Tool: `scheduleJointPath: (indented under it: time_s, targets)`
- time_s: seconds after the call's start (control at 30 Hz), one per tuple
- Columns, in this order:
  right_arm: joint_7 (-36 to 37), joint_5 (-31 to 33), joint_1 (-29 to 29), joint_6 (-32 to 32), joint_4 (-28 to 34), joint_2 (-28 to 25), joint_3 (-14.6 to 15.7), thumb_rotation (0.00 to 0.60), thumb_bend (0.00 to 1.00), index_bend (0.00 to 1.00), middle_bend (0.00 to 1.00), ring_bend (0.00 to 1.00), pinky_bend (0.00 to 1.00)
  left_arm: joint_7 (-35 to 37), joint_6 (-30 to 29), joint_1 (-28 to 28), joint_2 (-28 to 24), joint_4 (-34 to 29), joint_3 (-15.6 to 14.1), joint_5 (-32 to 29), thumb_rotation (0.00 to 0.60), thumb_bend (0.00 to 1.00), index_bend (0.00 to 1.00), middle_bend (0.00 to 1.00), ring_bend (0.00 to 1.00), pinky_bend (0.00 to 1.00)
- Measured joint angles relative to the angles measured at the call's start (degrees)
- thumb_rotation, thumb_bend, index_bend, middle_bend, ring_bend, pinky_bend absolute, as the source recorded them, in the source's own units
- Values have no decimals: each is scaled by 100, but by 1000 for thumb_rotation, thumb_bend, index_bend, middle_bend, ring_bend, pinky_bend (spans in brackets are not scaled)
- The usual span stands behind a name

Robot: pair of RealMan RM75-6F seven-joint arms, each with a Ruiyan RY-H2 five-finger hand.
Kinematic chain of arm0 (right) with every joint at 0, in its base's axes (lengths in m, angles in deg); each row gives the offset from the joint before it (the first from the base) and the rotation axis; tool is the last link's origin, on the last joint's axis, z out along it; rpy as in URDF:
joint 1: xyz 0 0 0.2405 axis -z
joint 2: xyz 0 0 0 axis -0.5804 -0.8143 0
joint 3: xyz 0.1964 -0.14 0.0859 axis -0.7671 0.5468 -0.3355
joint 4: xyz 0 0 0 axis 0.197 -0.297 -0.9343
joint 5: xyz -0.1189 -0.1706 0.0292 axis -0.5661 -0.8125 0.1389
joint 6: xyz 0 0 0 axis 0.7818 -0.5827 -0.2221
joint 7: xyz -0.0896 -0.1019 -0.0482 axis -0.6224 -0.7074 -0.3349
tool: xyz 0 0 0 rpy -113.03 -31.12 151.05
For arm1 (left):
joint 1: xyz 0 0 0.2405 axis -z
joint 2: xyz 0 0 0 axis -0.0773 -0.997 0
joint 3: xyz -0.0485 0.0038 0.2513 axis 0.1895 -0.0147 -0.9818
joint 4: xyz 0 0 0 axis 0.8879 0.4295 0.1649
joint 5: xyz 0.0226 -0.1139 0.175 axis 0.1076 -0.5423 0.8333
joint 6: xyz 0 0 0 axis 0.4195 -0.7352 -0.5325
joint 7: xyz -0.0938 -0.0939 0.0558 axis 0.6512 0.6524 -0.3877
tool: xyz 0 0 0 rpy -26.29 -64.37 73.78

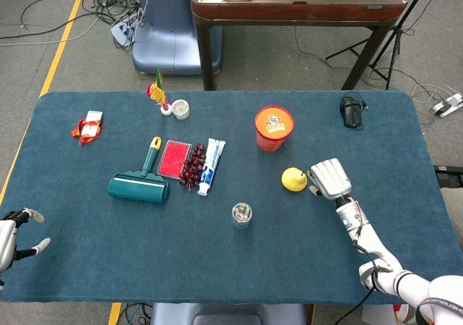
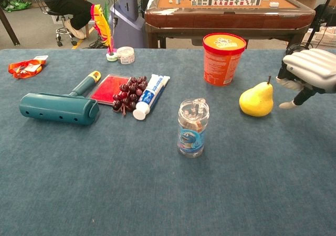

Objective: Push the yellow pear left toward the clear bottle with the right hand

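The yellow pear (image 1: 294, 179) (image 2: 256, 100) stands upright on the blue table, right of the clear bottle (image 1: 241, 214) (image 2: 192, 121) and a little farther back. My right hand (image 1: 330, 178) (image 2: 310, 70) is just right of the pear, fingers held side by side and pointing left, thumb hanging down, holding nothing. The chest view shows a narrow gap between its fingertips and the pear. My left hand (image 1: 11, 234) hovers at the table's near left corner with fingers spread and empty; it does not show in the chest view.
An orange tub (image 1: 273, 128) (image 2: 223, 58) stands behind the pear. A toothpaste tube (image 1: 210, 166), dark grapes (image 1: 192, 167), a red case (image 1: 173, 158) and a teal lint roller (image 1: 139, 186) lie left of the bottle. A black mouse (image 1: 351, 111) sits at the back right.
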Motion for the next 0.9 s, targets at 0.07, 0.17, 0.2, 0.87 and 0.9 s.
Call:
scheduleJointPath:
  time_s: [0.07, 0.17, 0.2, 0.87, 0.9]
  targets:
    - [8, 19, 0, 15, -31, -10, -6, 600, 0, 1000, 1000, 1000, 1000, -12, -1, -1, 5, -5, -5, 7, 600, 87, 487, 448, 430, 590]
    - [13, 43, -2, 39, -85, -13, -10, 600, 0, 1000, 1000, 1000, 1000, -16, 20, 4, 12, 2, -7, -3, 600, 87, 487, 448, 430, 590]
    - [15, 50, -4, 45, -104, -11, -11, 600, 0, 1000, 1000, 1000, 1000, -20, 25, 5, 13, 7, -8, -5, 600, 87, 487, 448, 430, 590]
    - [418, 9, -313, 183, -872, 471, -53, 600, 0, 1000, 1000, 1000, 1000, 52, 62, 0, 2, 29, 5, -62, 600, 87, 487, 448, 430, 590]
    - [437, -2, -329, 177, -894, 494, -52, 600, 0, 1000, 1000, 1000, 1000, 53, 65, 0, -1, 29, 5, -63, 600, 87, 487, 448, 430, 590]
